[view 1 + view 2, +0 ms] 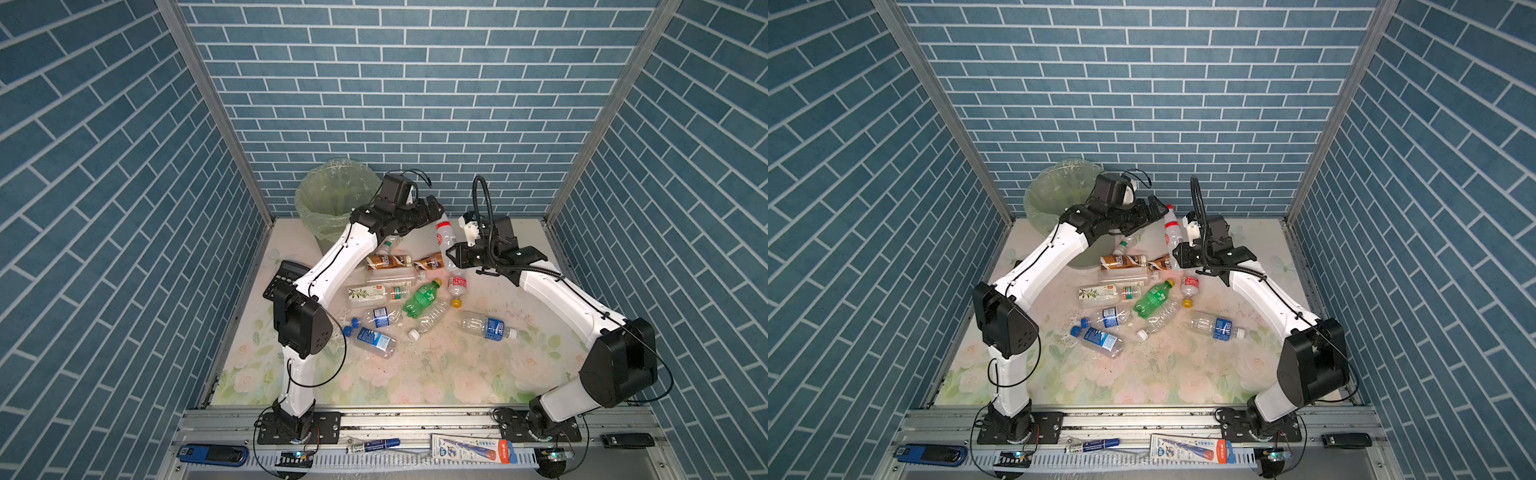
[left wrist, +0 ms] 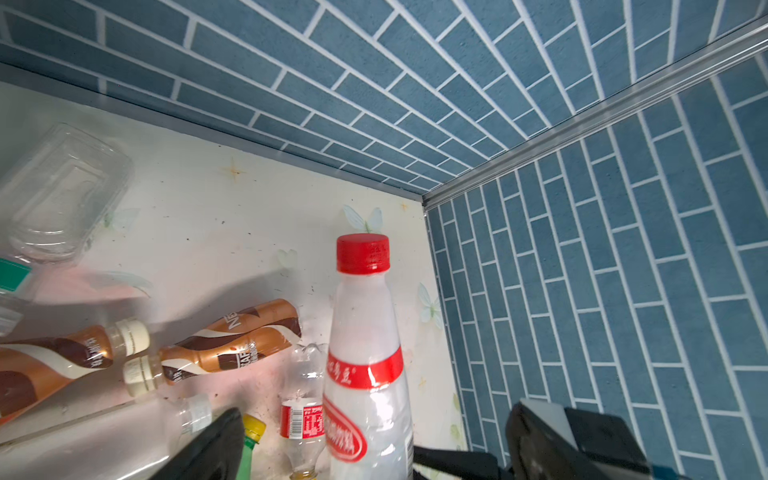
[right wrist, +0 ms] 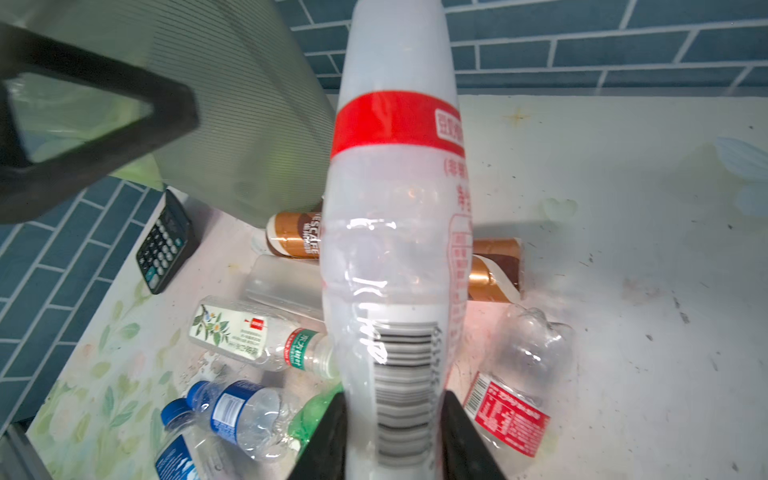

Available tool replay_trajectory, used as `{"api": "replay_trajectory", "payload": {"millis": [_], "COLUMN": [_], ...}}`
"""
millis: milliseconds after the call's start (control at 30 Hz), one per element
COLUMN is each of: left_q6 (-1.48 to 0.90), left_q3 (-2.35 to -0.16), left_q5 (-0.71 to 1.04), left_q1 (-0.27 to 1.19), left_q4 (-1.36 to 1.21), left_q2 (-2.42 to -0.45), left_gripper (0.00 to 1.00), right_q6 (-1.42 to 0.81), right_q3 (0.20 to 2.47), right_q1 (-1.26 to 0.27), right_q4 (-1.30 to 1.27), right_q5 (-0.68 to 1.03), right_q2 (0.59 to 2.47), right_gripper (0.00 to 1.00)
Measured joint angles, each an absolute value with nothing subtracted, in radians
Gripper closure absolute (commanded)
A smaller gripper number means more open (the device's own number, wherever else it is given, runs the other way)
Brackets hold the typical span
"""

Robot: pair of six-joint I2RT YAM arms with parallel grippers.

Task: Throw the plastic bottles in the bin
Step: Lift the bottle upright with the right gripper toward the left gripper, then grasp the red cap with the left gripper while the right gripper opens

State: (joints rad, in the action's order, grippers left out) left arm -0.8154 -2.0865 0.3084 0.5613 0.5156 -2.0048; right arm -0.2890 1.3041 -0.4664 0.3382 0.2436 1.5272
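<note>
"So, which gripper has a bottle?"

"The right gripper (image 1: 451, 257). Its jaws are pinching the lower body of a white bottle (image 1: 444, 232) with a red cap and a red band. In the right wrist view the barcode end sits wedged between the two black fingers (image 3: 461, 444)."

"And the other arm?"

"The left gripper (image 1: 436, 209) is spread wide and holds nothing. It hangs just beside the cap end of that same bottle. In the left wrist view the bottle rises between its two fingers, but I cannot tell whether either one touches it."

"Where is the bin?"

"The bin (image 1: 332, 195), lined with pale green plastic, stands at the back left of the tabletop (image 1: 457, 374), behind the left forearm and near the left gripper."

"And the other plastic bottles (image 1: 428, 320)?"

"They lie on their sides in a loose heap between the arms. Two brown-wrapped bottles (image 1: 386, 262) are nearest the bin, with a green bottle (image 1: 419, 297) in the middle. A red-labelled bottle (image 1: 457, 284) with a yellow cap lies just in front of the right gripper. One blue-labelled bottle (image 1: 492, 328) lies apart toward the right arm, and a pair of blue-capped bottles (image 1: 374, 340) is near the left elbow. A black calculator (image 1: 284, 276) sits at the left edge, partly hidden by that arm."
</note>
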Motion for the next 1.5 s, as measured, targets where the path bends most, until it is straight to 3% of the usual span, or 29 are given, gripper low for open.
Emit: {"api": "replay_trajectory", "payload": {"millis": [267,400,600,967,1167,1367,1500], "left_q6": [-0.865,-0.876,-0.853,-0.788,-0.730,-0.683,-0.650], "left_q3": [-2.091,-2.091,-2.180,-2.217,-2.263,-2.276,-2.276], "left_q5": [0.329,0.327,0.330,0.318,0.313,0.301,0.292], "left_q1": [0.555,0.546,0.540,0.534,0.534,0.534,0.534], "left_q4": [0.453,0.435,0.444,0.463,0.515,0.537,0.548], "left_q2": [-2.017,-2.031,-2.073,-2.079,-2.094,-2.094,-2.094], "left_gripper": [0.06,0.22,0.29,0.64,0.74,0.76,0.79], "right_q6": [-0.300,-0.310,-0.310,-0.310,-0.310,-0.309,-0.306], "right_q3": [1.304,1.304,1.300,1.280,1.277,1.263,1.262], "right_q1": [-0.495,-0.505,-0.519,-0.525,-0.527,-0.530,-0.533], "right_q4": [0.281,0.257,0.234,0.196,0.181,0.156,0.151], "right_q5": [0.260,0.273,0.287,0.311,0.324,0.334,0.349], "right_q2": [1.478,1.459,1.457,1.447,1.447,1.447,1.447], "right_gripper": [0.66,0.66,0.66,0.66,0.65,0.54,0.39]}}
